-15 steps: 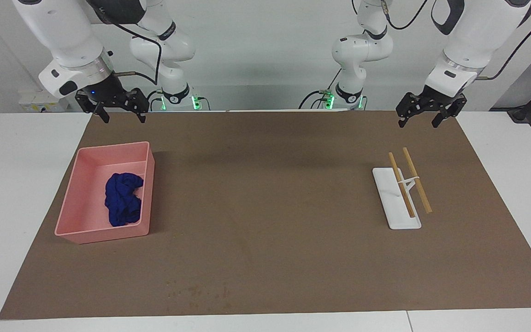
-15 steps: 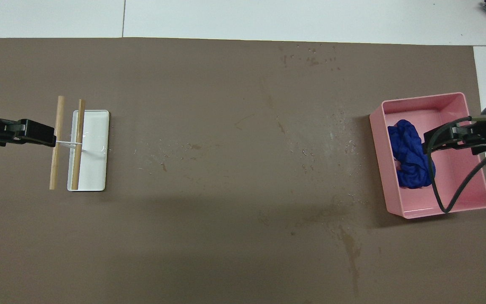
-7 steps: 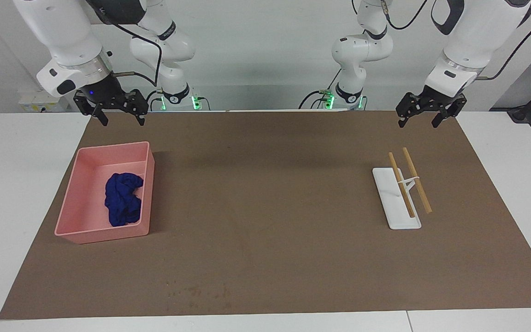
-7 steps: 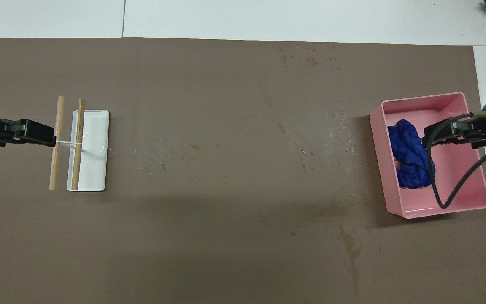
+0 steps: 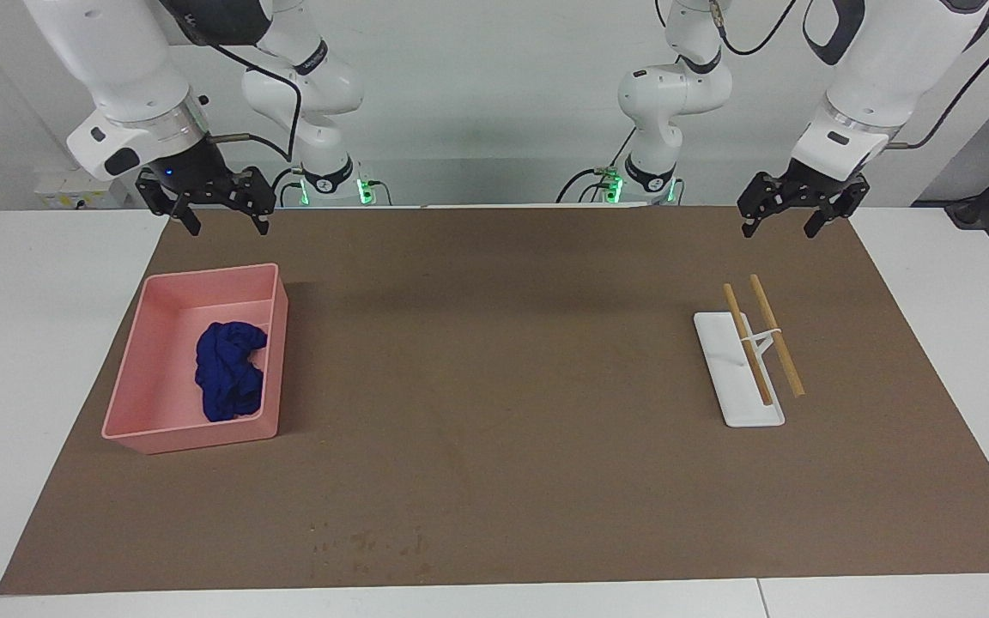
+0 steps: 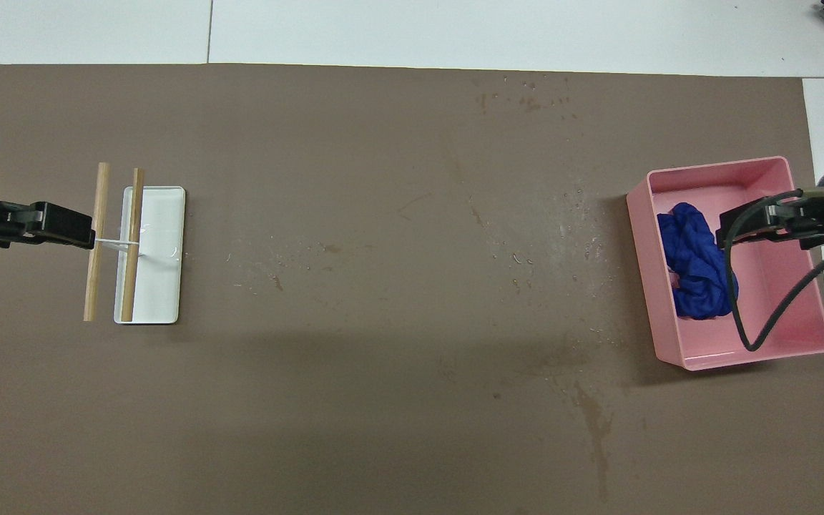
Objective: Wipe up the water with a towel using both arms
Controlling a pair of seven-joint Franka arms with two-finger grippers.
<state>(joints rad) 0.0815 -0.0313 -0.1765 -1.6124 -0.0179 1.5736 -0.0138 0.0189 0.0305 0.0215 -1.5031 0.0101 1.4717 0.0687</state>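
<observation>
The royal-blue towel (image 5: pixel 227 371) lies crumpled in the pink tray (image 5: pixel 203 274) toward the right arm's end of the table; it also shows in the overhead view (image 6: pixel 691 259) inside the tray (image 6: pixel 718 166). My right gripper (image 5: pixel 230 225) hangs open and empty in the air over the tray, well above the towel; from overhead (image 6: pixel 735 232) it overlaps the towel. My left gripper (image 5: pixel 777 230) is open and empty, raised over the mat beside the white rack (image 5: pixel 739 382). Small water droplets (image 6: pixel 526 259) speckle the brown mat beside the tray.
A white flat rack with two wooden sticks (image 6: pixel 157 265) lies toward the left arm's end. A brown mat (image 5: pixel 494 386) covers most of the table. Faint stains (image 5: pixel 366 541) mark the mat's edge farthest from the robots.
My right gripper has shifted slightly over the tray, staying raised and open. The left arm, towel, tray and rack have not moved.
</observation>
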